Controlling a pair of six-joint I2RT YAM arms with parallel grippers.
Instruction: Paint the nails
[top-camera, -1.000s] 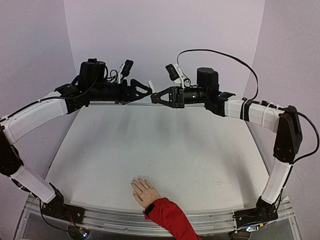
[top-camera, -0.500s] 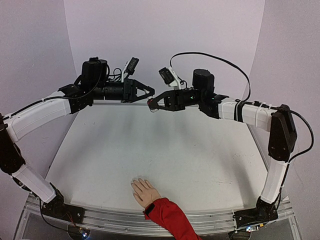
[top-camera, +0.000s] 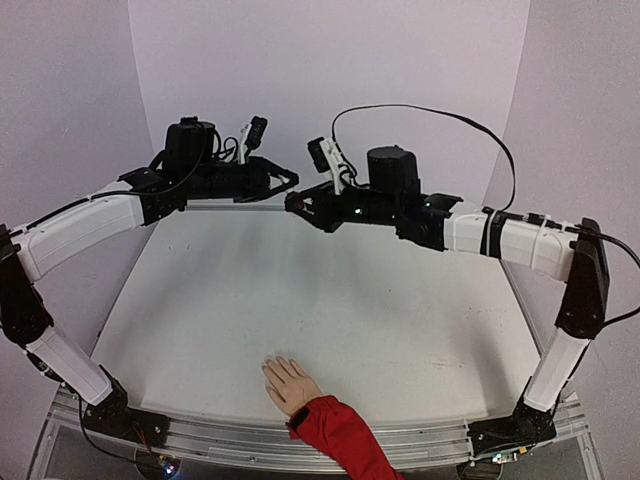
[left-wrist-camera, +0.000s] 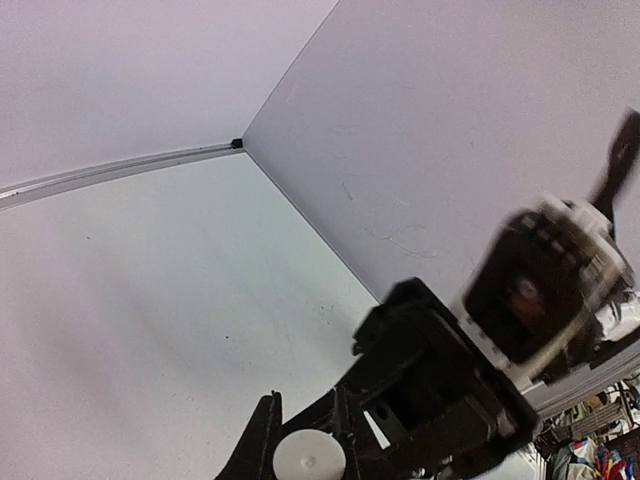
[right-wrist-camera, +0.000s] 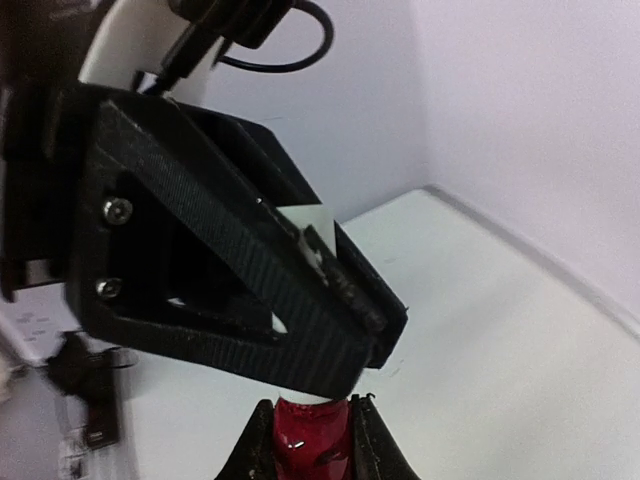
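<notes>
Tiny nails (top-camera: 271, 365) on beige mannequin hand (top-camera: 289, 384); left claw (top-camera: 291, 181) tight on white cap (left-wrist-camera: 310, 460), right claw (top-camera: 295, 203) on red bottle (right-wrist-camera: 305, 447).

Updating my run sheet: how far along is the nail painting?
Done: the right gripper holds the dark-red polish bottle raised. In hand: the left gripper is shut on its white cap, apparently to open it. Left: cap off, then brush the nails of the mannequin hand, lying far from both grippers; their colour is too small to judge.
</notes>
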